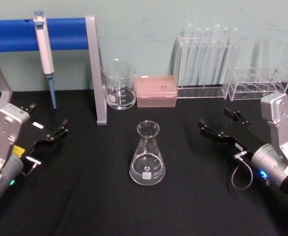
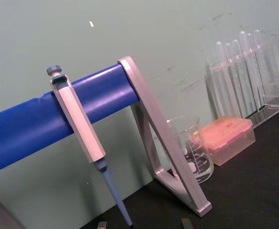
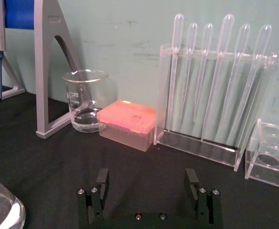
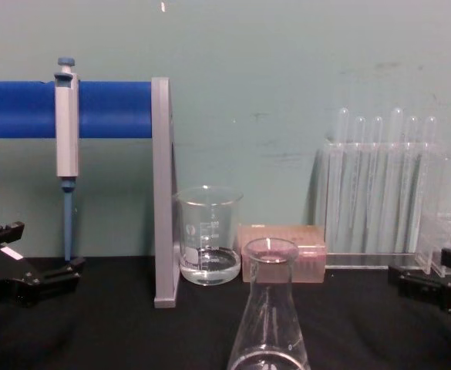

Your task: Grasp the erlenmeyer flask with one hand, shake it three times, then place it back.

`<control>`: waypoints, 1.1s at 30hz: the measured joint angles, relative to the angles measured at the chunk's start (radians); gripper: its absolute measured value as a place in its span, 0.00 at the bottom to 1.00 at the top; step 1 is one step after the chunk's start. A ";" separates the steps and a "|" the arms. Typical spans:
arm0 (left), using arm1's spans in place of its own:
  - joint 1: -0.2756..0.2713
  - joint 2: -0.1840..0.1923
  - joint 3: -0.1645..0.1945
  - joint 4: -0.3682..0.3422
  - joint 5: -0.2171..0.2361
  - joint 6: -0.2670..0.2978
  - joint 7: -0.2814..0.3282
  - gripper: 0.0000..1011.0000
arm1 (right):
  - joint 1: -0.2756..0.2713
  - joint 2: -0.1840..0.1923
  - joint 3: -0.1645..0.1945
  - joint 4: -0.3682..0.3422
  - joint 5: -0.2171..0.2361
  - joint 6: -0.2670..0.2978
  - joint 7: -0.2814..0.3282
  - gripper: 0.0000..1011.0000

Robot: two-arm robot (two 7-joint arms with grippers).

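Overhead, the flask (image 1: 147, 155) stands upright mid-table, neck up, clear glass with a small white label low down. Both grippers, left (image 1: 49, 127) and right (image 1: 217, 124), rest spread and empty, well apart from it. Across the table, its neck (image 4: 269, 258) rises before the pink tip box.

The erlenmeyer flask (image 1: 147, 156) is clear, glossy glass, and the beaker (image 1: 118, 84) behind it looks the same. The table (image 1: 109, 196) has a matt black cover, probably cloth, though its weave is hard to see. The stand post (image 1: 95, 69) is dull grey metal with a smooth blue bar (image 1: 16, 33). The tip box (image 1: 156, 90) is translucent pink plastic. The tube rack (image 3: 211, 95) is clear, shiny plastic. The right gripper (image 3: 149, 183) is matt black with small metal screws; the left gripper (image 1: 45, 129) is black as well.
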 joint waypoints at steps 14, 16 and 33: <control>0.000 0.000 0.000 0.000 0.000 0.000 0.000 0.99 | 0.009 -0.012 0.007 0.014 -0.011 0.020 0.018 0.99; 0.000 0.000 0.000 0.000 0.000 0.000 0.000 0.99 | 0.009 -0.011 0.007 0.014 -0.011 0.020 0.018 0.99; 0.000 0.000 0.000 0.000 0.000 0.000 0.000 0.99 | 0.007 -0.010 0.005 0.012 -0.010 0.017 0.015 0.99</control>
